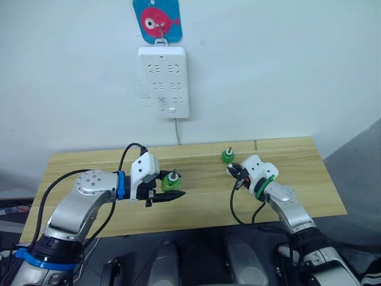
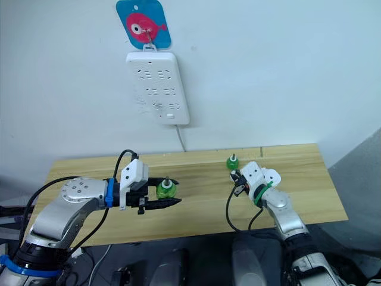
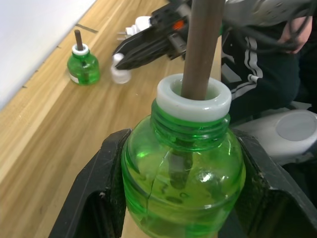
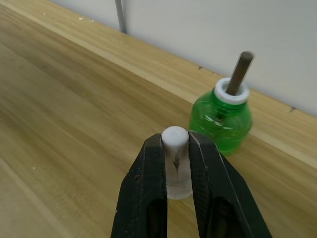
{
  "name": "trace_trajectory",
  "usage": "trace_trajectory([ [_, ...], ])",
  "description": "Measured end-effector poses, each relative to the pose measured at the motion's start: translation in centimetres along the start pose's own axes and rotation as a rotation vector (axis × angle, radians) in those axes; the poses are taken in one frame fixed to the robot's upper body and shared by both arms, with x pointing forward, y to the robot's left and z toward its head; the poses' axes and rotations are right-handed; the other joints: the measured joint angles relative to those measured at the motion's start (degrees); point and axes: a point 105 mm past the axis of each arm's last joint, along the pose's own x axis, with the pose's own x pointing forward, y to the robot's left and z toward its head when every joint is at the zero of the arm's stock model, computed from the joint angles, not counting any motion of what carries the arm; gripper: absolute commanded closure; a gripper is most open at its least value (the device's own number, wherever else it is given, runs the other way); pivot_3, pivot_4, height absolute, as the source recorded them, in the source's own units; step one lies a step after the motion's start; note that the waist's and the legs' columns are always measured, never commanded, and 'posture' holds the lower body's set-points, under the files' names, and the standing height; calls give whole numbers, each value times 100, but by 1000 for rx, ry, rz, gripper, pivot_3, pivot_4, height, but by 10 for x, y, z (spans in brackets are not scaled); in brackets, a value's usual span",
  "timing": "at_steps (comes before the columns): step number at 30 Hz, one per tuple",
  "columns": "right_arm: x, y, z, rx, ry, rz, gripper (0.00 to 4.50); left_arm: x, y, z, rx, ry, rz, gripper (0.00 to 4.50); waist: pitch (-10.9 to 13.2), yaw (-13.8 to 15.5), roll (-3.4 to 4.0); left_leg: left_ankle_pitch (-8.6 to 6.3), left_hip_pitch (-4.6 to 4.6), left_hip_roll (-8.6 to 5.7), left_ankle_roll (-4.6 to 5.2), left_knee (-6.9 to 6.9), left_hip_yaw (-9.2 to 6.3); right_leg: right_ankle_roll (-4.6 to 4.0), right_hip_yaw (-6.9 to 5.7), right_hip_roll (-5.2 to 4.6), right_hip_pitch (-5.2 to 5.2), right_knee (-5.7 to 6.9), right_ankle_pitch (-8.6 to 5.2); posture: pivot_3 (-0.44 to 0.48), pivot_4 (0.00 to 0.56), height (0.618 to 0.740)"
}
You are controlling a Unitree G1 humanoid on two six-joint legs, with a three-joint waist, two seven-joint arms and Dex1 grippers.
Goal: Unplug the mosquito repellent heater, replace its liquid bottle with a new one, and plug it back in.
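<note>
Left jaws hold a bottle, right jaws pinch a cap, wall strip bare

My left jaws [image 2: 172, 193] are closed on the belly of a green bottle [image 3: 183, 168], held upright well above the surface [image 1: 297, 179], its wick standing out of the white collar; my right jaws [image 1: 233, 171] are narrowed on a small white cap [image 4: 175, 135], just beside a second green bottle [image 4: 221, 121] that stands near the wall. Nothing is plugged into the power strip [image 1: 164, 80]; a white piece with what look like prongs lies beyond my right jaws, and I take it for the heater [image 3: 140, 25], though I cannot be sure. I judge it light, stiff and smooth, so I would grip its flat sides, clear of the prongs. The bottle seems slippery, its wick brittle
</note>
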Motion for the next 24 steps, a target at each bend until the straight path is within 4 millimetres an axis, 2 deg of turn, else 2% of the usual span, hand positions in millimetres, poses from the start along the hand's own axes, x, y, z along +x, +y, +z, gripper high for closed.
trace_trajectory([
  [2,4,-1,-4,18,0,-13,4213,0,-1,0,-5,1,-3,2164,8,27,1,0,0,0,0,-1,-1,0,-1,1,0,0,0,-42,313,725],
  [9,1,-11,-16,88,11,-75,1756,-2,-1,0,-5,10,-3,2164,22,102,7,0,0,0,0,-2,-1,0,0,0,0,-1,0,-62,301,725],
  [12,-7,-11,-13,113,-11,-77,681,-1,-1,1,-2,4,-3,2164,22,110,8,0,-1,0,0,-1,-1,0,1,0,0,-2,0,-81,285,725],
  [14,-16,-12,2,99,-47,-65,0,1,1,2,-3,-10,-5,2164,23,111,9,0,-1,-1,0,0,-1,0,1,-1,1,-2,0,-98,271,725],
  [17,-36,-11,37,49,-95,14,0,6,6,11,15,-50,-4,2164,24,119,11,0,-3,-2,0,2,-5,0,-3,-1,1,-3,0,-121,253,725],
  [19,-49,-4,71,8,-124,121,0,10,10,18,34,-78,-9,2164,23,108,10,0,-3,-2,0,3,-5,0,-3,-1,1,-3,0,-143,239,725],
  [22,-63,19,117,-32,-155,324,0,19,12,29,62,-118,-41,2164,19,77,9,0,-2,1,0,1,-6,0,-6,3,1,-4,0,-157,227,725],
  [24,-69,36,141,-28,-175,444,0,25,11,33,73,-136,-66,2164,13,45,5,0,-2,4,0,0,-9,0,-10,5,3,-6,0,-169,215,725],
])
